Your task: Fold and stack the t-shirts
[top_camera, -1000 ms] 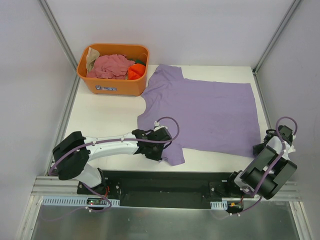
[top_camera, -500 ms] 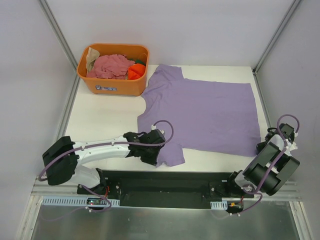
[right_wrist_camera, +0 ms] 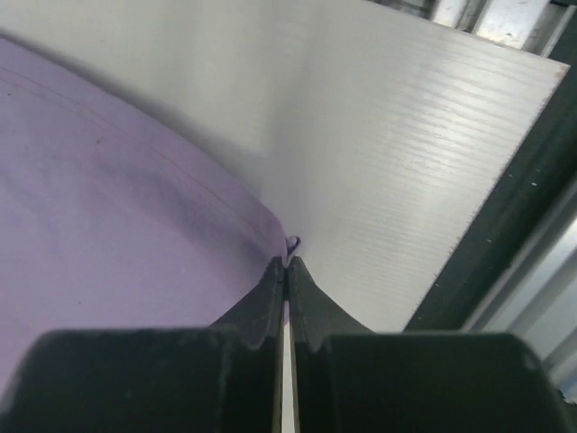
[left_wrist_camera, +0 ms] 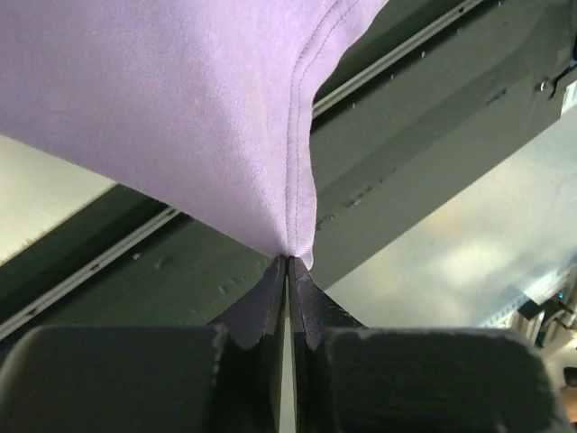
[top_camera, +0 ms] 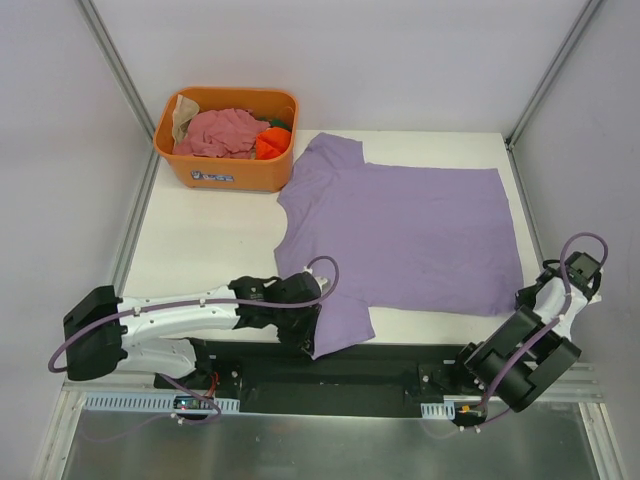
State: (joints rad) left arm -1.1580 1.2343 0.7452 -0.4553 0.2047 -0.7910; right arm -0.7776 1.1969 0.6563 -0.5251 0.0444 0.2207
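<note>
The large lavender t-shirt (top_camera: 410, 235) lies spread flat on the white table, neck to the left. My left gripper (top_camera: 311, 342) is shut on its near sleeve, which now hangs past the table's front edge; the left wrist view shows the sleeve hem (left_wrist_camera: 297, 180) pinched between the closed jaws. My right gripper (top_camera: 524, 298) is shut on the shirt's near right hem corner (right_wrist_camera: 290, 244), low at the table. A dusty pink shirt (top_camera: 222, 132), an orange one (top_camera: 270, 144) and a beige one (top_camera: 183, 112) are bunched in the orange tub (top_camera: 226, 170).
The orange tub stands at the back left of the table. Grey enclosure walls and metal posts (top_camera: 118, 68) close in the sides and back. A black rail (top_camera: 380, 365) runs along the near edge between the arm bases.
My left gripper has pulled toward the near edge with the shirt. The shirt's body stayed about in place, and the near sleeve now overhangs the front edge.
</note>
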